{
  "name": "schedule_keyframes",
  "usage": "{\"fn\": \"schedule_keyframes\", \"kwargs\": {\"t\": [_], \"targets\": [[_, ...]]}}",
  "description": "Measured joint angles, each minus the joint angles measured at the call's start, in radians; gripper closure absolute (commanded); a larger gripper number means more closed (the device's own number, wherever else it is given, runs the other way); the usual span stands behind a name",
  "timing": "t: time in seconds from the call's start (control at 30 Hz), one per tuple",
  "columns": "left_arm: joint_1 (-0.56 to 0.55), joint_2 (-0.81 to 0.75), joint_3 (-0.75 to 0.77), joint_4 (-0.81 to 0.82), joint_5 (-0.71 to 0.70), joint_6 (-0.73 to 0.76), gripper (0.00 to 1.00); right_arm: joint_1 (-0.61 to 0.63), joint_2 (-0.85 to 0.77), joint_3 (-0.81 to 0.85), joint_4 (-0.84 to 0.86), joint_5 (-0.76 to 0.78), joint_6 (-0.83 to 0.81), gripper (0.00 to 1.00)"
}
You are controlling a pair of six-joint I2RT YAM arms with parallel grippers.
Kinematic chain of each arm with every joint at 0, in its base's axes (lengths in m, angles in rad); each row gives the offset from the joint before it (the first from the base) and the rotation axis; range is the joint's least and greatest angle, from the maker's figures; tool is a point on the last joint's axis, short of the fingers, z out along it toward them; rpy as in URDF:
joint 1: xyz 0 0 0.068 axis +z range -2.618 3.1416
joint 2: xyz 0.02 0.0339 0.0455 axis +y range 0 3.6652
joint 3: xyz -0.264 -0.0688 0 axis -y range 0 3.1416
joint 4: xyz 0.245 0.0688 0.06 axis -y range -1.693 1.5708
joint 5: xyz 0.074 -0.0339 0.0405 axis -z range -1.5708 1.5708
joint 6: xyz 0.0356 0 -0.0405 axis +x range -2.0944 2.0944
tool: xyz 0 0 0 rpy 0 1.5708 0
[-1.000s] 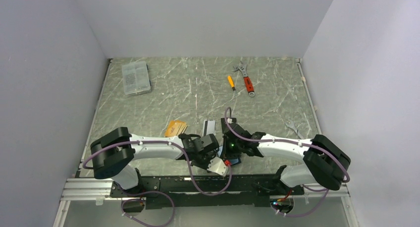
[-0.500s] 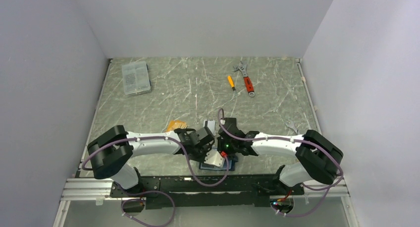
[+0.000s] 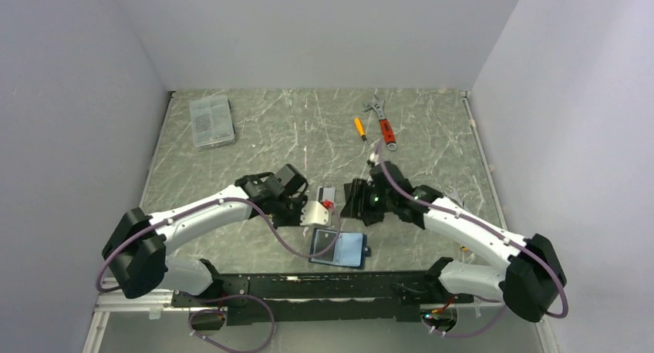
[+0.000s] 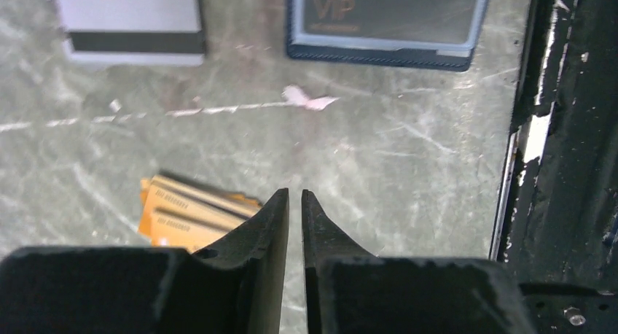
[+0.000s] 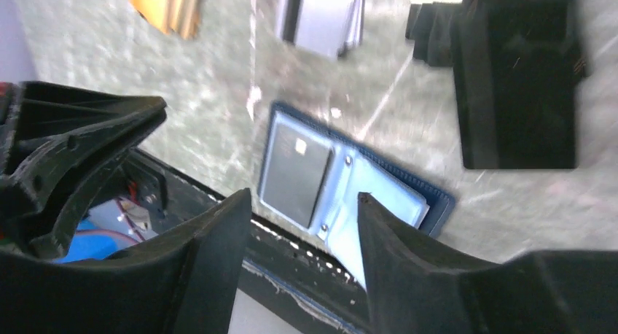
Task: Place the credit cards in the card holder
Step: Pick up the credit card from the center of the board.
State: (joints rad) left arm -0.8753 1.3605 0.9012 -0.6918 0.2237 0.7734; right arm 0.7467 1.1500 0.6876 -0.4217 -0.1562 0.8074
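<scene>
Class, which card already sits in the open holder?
The dark VIP card, inside the navy card holder; the orange cards and striped grey card lie outside it.

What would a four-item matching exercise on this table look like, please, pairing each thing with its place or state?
Things:
1. navy blue folding card holder
2. clear plastic compartment box
3. red-handled metal wrench
4. white-grey plastic card with a black stripe

Places or states:
a. far left corner
b. flat mid-table, stripe up
c. lying open by the near edge
d. far side, right of centre

Pairs: 1-c, 2-a, 3-d, 4-b
</scene>
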Motion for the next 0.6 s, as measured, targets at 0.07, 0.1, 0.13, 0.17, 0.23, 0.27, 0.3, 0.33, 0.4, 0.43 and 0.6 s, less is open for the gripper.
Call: {"fn": "schedule_keyframes", "kwargs": {"t": [0.07, 0.1, 0.13, 0.17, 0.23, 0.27, 0.3, 0.33, 0.4, 0.43, 0.6], "targets": [[0.039, -0.018, 0.026, -0.028, 0.007, -0.001, 0.79, -0.064, -0.024, 0.048, -0.018, -0.014, -0.033, 0.32], [0.061, -0.023, 0.044, -0.045, 0.014, -0.004, 0.78, -0.098, -0.033, 0.063, -0.023, -0.023, -0.050, 0.29], [0.080, -0.025, 0.067, -0.058, 0.018, -0.008, 0.78, -0.153, -0.043, 0.079, -0.028, -0.040, -0.071, 0.26], [0.092, -0.024, 0.086, -0.065, 0.021, -0.011, 0.78, -0.201, -0.050, 0.086, -0.032, -0.049, -0.087, 0.24], [0.102, -0.013, 0.132, -0.083, 0.034, -0.019, 0.78, -0.295, -0.051, 0.088, -0.045, -0.074, -0.119, 0.19], [0.103, -0.005, 0.150, -0.086, 0.043, -0.024, 0.78, -0.335, -0.048, 0.086, -0.055, -0.088, -0.131, 0.17], [0.102, 0.010, 0.170, -0.090, 0.052, -0.027, 0.78, -0.389, -0.044, 0.079, -0.060, -0.111, -0.145, 0.16], [0.102, 0.027, 0.188, -0.092, 0.064, -0.032, 0.79, -0.442, -0.043, 0.064, -0.060, -0.130, -0.158, 0.15], [0.102, 0.070, 0.212, -0.090, 0.085, -0.038, 0.79, -0.534, -0.046, 0.021, -0.057, -0.167, -0.175, 0.15], [0.102, 0.087, 0.216, -0.089, 0.093, -0.042, 0.79, -0.583, -0.049, -0.011, -0.055, -0.187, -0.181, 0.15], [0.103, 0.158, 0.218, -0.099, 0.121, -0.060, 0.79, -0.673, -0.050, -0.163, -0.027, -0.280, -0.182, 0.17]]}}
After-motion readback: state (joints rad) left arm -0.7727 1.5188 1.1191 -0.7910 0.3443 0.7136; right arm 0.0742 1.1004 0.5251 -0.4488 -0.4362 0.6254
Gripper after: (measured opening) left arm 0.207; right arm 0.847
